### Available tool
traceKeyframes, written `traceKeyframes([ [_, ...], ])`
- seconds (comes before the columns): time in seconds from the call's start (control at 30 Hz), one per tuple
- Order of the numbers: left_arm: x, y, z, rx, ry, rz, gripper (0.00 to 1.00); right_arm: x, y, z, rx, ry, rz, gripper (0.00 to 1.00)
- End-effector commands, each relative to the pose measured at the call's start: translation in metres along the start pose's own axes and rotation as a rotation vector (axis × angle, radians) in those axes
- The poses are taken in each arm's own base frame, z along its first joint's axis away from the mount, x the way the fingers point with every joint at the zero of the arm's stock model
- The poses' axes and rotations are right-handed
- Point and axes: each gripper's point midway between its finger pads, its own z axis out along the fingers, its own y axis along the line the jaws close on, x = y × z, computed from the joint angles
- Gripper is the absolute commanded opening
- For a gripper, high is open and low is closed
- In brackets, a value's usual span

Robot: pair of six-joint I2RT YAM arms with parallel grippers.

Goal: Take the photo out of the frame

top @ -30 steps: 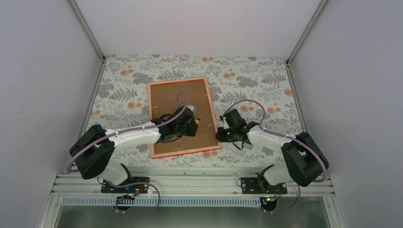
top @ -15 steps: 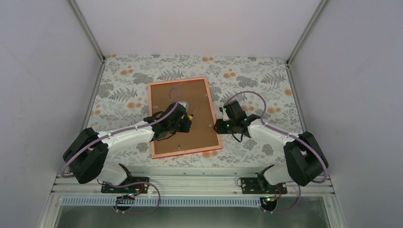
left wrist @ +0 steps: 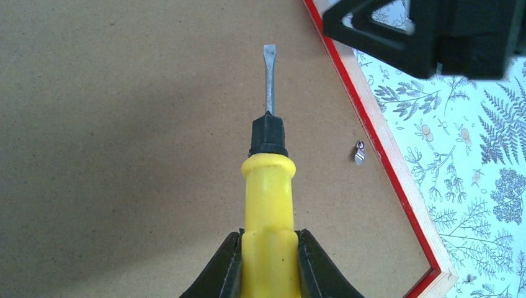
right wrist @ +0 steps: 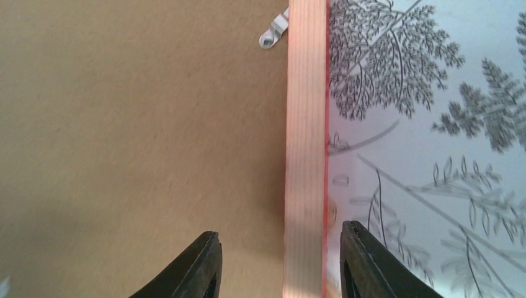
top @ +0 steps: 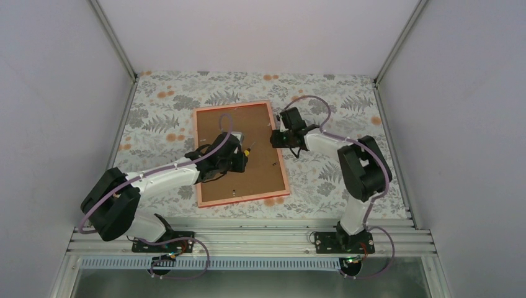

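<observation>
Floral worktop (top: 347, 99) is carrying the thin red rectangular frame (top: 232, 106) face down, photo hidden beneath. Left hand (left wrist: 268, 251) is gripping a yellow-handled screwdriver (left wrist: 268, 186); open right hand (right wrist: 279, 236) is straddling the frame's right rail. Blade likely needs nudging the small metal clip (left wrist: 359, 151) aside.

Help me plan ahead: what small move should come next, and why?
Probably close the right gripper on the frame rail that its open jaws straddle, steadying it while the screwdriver held by the left gripper reaches for the metal tab.
</observation>
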Motion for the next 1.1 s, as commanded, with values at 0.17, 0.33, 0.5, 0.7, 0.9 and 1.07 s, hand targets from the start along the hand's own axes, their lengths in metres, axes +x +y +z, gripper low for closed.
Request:
traceKeyframes([
  [0.17,-0.001,-0.002,-0.005,0.026,-0.003,0.015,0.02,-0.032,-0.012,0.034,0.069,-0.032,-0.019,0.34],
  [0.33,0.0,-0.004,-0.006,0.034,-0.001,0.016,0.02,-0.023,-0.022,0.043,0.105,-0.009,-0.016,0.28],
  [0.5,-0.002,-0.006,-0.005,0.042,0.003,0.017,0.02,-0.009,-0.026,0.042,0.103,0.018,-0.014,0.17],
  [0.7,-0.004,-0.016,0.003,0.082,0.012,0.013,0.02,0.015,-0.022,0.028,0.064,0.04,0.001,0.12],
  [0.9,-0.007,-0.025,0.014,0.112,0.024,0.011,0.02,0.037,-0.017,0.014,0.024,0.053,0.023,0.11],
  [1.07,-0.013,-0.034,0.024,0.138,0.03,0.019,0.02,0.053,-0.013,0.002,-0.01,0.064,0.027,0.1],
])
